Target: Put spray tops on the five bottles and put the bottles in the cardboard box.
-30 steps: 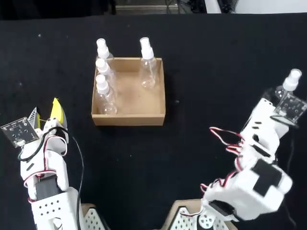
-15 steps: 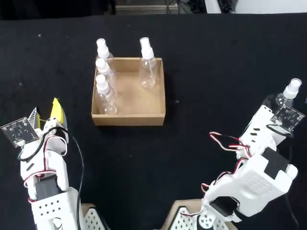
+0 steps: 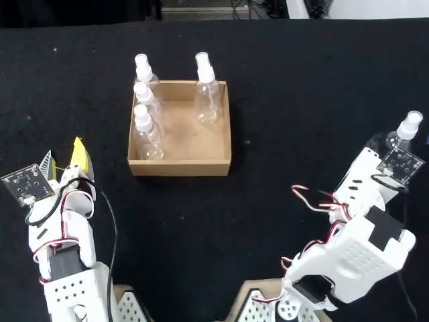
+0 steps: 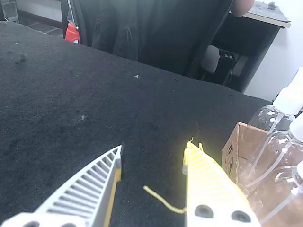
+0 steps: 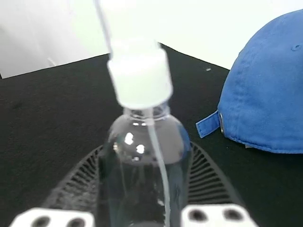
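Right arm [image 3: 365,194] retreated | right jaws pinch bottle [image 5: 142,156] | left jaws spread | black cloth [image 3: 301,80], blue cap [image 5: 270,85]

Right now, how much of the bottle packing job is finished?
Done: four bottles with spray tops stand in the cardboard box. In hand: the fifth bottle, also topped, sits in the right gripper, out to the right of the box. Left: carrying it over and setting it in the box. The left gripper is open and holds nothing.
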### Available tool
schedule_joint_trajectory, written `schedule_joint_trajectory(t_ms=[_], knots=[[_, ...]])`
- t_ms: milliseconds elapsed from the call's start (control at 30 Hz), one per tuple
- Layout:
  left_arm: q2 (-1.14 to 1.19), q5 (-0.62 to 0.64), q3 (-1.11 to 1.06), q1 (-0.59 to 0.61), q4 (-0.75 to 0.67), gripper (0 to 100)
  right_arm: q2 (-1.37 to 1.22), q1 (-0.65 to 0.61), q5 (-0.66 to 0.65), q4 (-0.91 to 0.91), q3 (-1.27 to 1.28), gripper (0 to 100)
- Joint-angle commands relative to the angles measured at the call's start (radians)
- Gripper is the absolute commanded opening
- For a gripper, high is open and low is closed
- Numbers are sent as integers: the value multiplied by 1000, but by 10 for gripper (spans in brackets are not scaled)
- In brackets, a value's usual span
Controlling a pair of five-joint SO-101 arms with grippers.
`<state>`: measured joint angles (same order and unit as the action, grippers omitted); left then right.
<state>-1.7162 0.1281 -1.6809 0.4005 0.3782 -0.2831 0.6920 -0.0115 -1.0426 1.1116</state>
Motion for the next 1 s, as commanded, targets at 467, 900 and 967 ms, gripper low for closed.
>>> schedule_joint_trajectory(t_ms=[467,900,967], knots=[[-15,-2,-24,-4,-5,191,7,-58,-98,-224,127,292],[-15,-2,-24,-4,-5,191,8,-60,-98,-232,105,292],[-15,-2,-24,-4,-5,191,8,-60,-101,-232,104,292]])
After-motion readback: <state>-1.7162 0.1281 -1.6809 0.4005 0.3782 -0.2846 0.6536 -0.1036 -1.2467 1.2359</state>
